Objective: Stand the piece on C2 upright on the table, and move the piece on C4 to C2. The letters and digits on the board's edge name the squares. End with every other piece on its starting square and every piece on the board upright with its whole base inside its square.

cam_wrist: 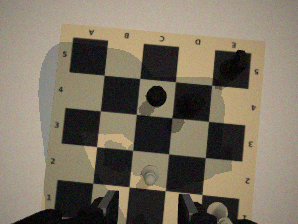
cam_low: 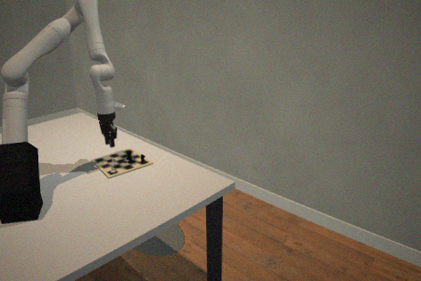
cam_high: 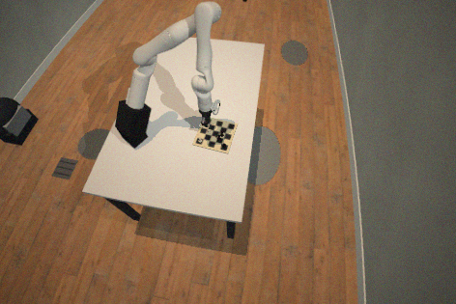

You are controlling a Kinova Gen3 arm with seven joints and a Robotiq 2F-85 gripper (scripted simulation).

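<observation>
The board (cam_high: 195, 144) (cam_low: 110, 177) (cam_wrist: 256, 100) lies flat on the table. A pale piece (cam_wrist: 150, 175) stands upright on C2. A black piece (cam_high: 221, 134) (cam_low: 129, 155) (cam_wrist: 156, 96) with a round top stands on C4. A black piece (cam_high: 224, 147) (cam_low: 143, 158) (cam_wrist: 233, 66) is on E5, and a pale piece (cam_wrist: 217, 209) is on E1, partly cut off by the wrist view's lower edge. My gripper (cam_high: 205, 124) (cam_low: 111, 145) (cam_wrist: 148, 206) is partly open and empty, above the board on the C2 side. A dark patch on D4 is unclear.
The white table (cam_high: 169, 175) (cam_low: 67, 219) surrounds the board, with its front edge and right edge beyond it. The arm's black base (cam_high: 132, 124) (cam_low: 20, 184) stands left of the board. Arm shadows fall across the table and part of the board.
</observation>
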